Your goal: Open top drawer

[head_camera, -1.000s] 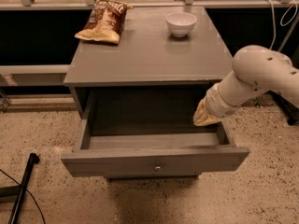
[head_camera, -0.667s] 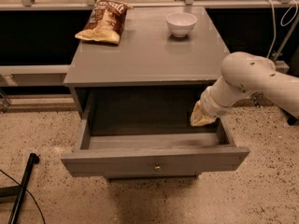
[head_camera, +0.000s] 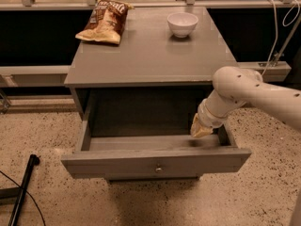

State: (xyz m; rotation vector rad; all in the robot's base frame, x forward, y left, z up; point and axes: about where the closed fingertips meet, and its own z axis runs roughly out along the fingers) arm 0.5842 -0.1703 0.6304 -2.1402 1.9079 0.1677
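Note:
The top drawer of the grey cabinet is pulled far out. Its wide flat front has one small round metal knob at the centre. The inside of the drawer shows bare and dark. My white arm comes in from the right. My gripper hangs over the drawer's right front part, just inside its right wall, well away from the knob. Its yellowish fingertips point down and to the left.
On the cabinet top lie a brown chip bag at the back left and a white bowl at the back right. A black pole lies on the speckled floor at the left. Cables hang at the right.
My arm has swung a little to the left and my gripper has moved slightly leftward over the drawer's right side. The drawer has not moved.

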